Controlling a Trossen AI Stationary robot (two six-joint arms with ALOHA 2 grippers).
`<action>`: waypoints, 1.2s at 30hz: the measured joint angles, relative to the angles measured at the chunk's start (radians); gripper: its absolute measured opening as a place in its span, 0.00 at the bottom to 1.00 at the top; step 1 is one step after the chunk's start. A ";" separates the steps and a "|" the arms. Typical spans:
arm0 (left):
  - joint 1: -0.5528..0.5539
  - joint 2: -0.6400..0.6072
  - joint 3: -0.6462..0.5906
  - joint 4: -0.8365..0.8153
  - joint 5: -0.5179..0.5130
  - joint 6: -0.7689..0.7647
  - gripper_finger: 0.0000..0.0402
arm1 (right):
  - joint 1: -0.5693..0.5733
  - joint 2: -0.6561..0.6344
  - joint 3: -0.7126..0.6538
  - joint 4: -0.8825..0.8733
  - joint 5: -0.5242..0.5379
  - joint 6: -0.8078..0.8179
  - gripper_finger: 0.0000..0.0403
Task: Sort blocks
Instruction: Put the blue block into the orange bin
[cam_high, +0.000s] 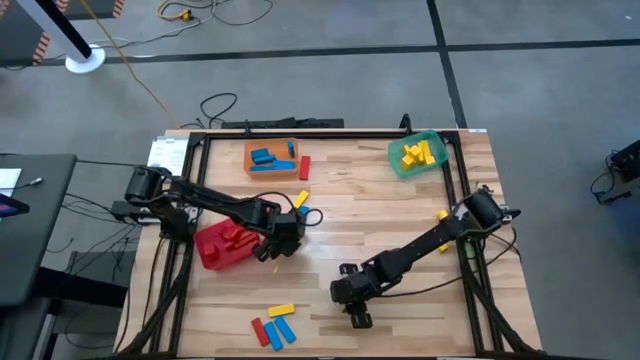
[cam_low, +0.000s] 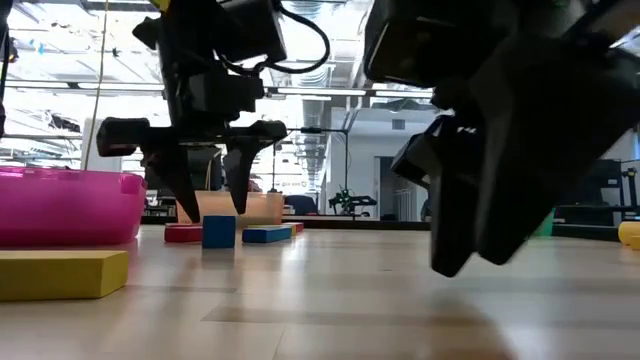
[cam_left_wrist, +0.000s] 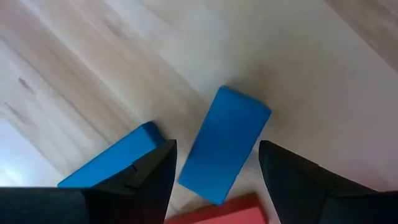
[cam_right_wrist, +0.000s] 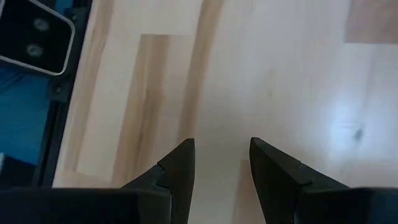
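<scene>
Toward the counter's (cam_high: 400, 215) far edge, an orange bin (cam_high: 271, 158) holds blue blocks (cam_high: 266, 157) and a green bin (cam_high: 419, 153) holds yellow blocks (cam_high: 417, 153), while the red bin (cam_high: 224, 245) at the left holds red blocks (cam_high: 236, 238). Beside the red bin, the left tool (cam_left_wrist: 214, 168) hangs with its jaws wide, straddling a blue block (cam_left_wrist: 225, 143) on the wood. The right tool (cam_right_wrist: 222, 165) waits near the front edge, jaws partly apart and holding nothing, and a few loose blocks (cam_high: 273, 326) lie at the front left.
</scene>
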 joint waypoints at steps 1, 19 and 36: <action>0.007 -0.001 0.001 0.002 0.010 0.004 0.56 | 0.006 0.000 0.000 0.000 0.002 0.000 0.42; 0.062 0.080 0.003 -0.007 0.114 0.040 0.56 | 0.019 0.000 0.000 -0.004 0.029 0.000 0.42; 0.062 0.071 0.135 -0.195 -0.047 0.052 0.30 | 0.023 0.000 0.000 -0.019 0.029 0.016 0.42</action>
